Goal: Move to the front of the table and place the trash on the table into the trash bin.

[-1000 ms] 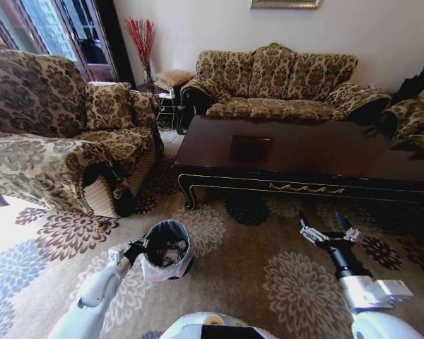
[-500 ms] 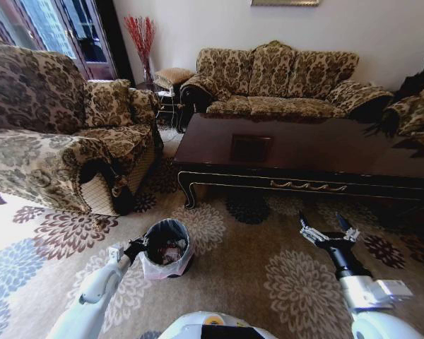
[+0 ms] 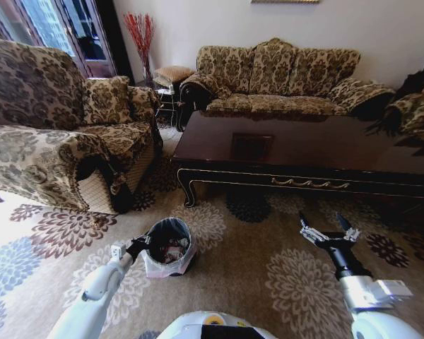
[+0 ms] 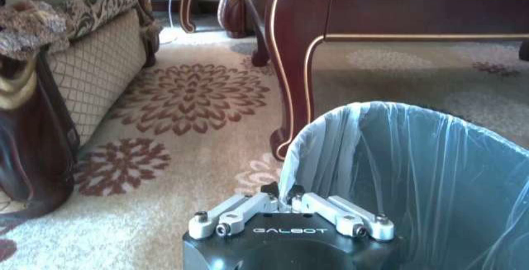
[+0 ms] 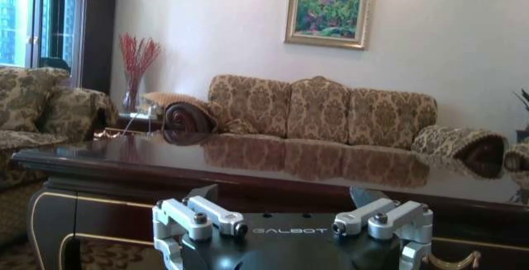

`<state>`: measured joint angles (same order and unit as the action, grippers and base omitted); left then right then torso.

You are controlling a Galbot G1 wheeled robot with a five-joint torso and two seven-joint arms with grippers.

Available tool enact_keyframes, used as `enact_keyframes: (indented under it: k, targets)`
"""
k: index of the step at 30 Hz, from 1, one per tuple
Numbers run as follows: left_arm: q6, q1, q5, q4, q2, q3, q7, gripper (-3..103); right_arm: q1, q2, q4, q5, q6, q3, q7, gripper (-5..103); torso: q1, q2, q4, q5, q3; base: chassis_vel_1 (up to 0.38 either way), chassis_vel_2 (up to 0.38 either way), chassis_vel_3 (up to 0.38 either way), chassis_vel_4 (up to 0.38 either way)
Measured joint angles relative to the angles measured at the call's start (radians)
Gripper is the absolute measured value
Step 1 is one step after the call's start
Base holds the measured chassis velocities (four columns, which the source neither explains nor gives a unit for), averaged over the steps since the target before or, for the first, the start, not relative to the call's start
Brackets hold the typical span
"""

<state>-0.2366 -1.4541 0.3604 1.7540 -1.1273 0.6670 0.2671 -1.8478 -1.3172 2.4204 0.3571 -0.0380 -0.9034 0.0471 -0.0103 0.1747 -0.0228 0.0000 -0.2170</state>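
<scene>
Left gripper (image 3: pixel 138 245) is pinched together on the bag-lined rim of the trash bin (image 3: pixel 175 233), which stands on the flowered carpet (image 3: pixel 268 268) in front of the table's (image 3: pixel 304 152) near left corner; the left wrist view shows its fingers (image 4: pixel 281 194) meeting at the plastic edge. Inside the one bin lies a jumble of trash (image 3: pixel 171 253), red and white, too tangled to count or name piece by piece. Right gripper (image 3: pixel 329 229) hovers over the carpet before the table with its two fingers spread apart, holding nothing. One large table is in sight, its far right end cut off by the head view's edge. Three sofas (image 3: pixel 275 78) stand around it.
</scene>
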Motion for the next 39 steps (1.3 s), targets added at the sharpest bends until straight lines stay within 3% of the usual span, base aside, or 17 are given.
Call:
enact_keyframes:
  k: [8, 14, 15, 17, 20, 23, 24, 27, 32, 35, 39]
  targets:
    - [0.018, 0.002, 0.0, -0.008, 0.002, 0.002, -0.004, -1, 0.0, 0.0, 0.0, 0.0, 0.0, 0.0, 0.0, 100, 0.009, -0.03, 0.0, 0.0, 0.022, 0.0, 0.0, 0.0, 0.0]
    - [0.039, 0.003, -0.003, -0.015, 0.002, 0.0, -0.004, 24, 0.0, 0.0, 0.0, 0.0, 0.0, 0.0, 0.0, 100, 0.009, -0.04, -0.0002, 0.0001, 0.031, 0.0, 0.0, 0.0, 0.0]
    - [0.039, 0.003, -0.003, -0.015, 0.002, 0.0, -0.004, 24, 0.0, 0.0, 0.0, 0.0, 0.0, 0.0, 0.0, 100, 0.009, -0.04, -0.0002, 0.0001, 0.031, 0.0, 0.0, 0.0, 0.0]
    - [0.042, 0.002, -0.005, -0.016, 0.002, -0.001, -0.004, 34, 0.0, 0.0, 0.0, 0.0, 0.0, 0.0, 0.0, 100, 0.009, -0.04, 0.0, 0.0, 0.031, 0.0, 0.0, 0.0, 0.0]
    - [0.043, 0.001, -0.005, -0.016, 0.001, 0.0, -0.004, 40, 0.0, 0.0, 0.0, 0.0, 0.0, 0.0, 0.0, 100, 0.009, -0.039, 0.0, 0.0, 0.031, 0.0, 0.0, 0.0, 0.0]
    - [0.066, -0.003, -0.001, -0.014, -0.002, 0.008, -0.012, 56, 0.0, 0.0, 0.0, 0.0, 0.0, 0.0, 0.0, 100, 0.008, -0.038, 0.0, 0.0, 0.03, 0.0, 0.0, 0.0, 0.0]
    - [0.066, -0.003, -0.001, -0.014, -0.002, 0.008, -0.012, 56, 0.0, 0.0, 0.0, 0.0, 0.0, 0.0, 0.0, 100, 0.008, -0.038, 0.0, 0.0, 0.03, 0.0, 0.0, 0.0, 0.0]
    - [0.122, -0.009, 0.009, -0.006, -0.009, 0.024, -0.045, 72, 0.0, 0.0, 0.0, 0.0, 0.0, 0.0, 0.0, 100, 0.008, -0.036, 0.0, 0.0, 0.028, 0.0, 0.0, 0.0, 0.0]
    - [0.186, -0.016, 0.016, 0.024, -0.033, 0.053, -0.113, 83, 0.0, 0.0, 0.0, 0.0, 0.0, 0.0, 0.0, 100, 0.007, -0.034, 0.0001, 0.0, 0.027, 0.0, 0.0, 0.0, 0.0]
    - [0.247, -0.047, -0.001, 0.125, -0.11, 0.105, -0.188, 97, 0.0, 0.0, 0.0, 0.0, 0.0, 0.0, 0.0, 100, 0.007, -0.033, 0.0003, 0.0002, 0.027, 0.0, 0.0, 0.0, 0.0]
    - [0.288, -0.106, -0.052, 0.213, -0.191, 0.14, -0.239, 100, 0.0, 0.0, 0.0, 0.0, 0.0, 0.0, 0.0, 100, 0.007, -0.032, -0.0003, 0.0005, 0.026, 0.0, 0.0, 0.0, 0.0]
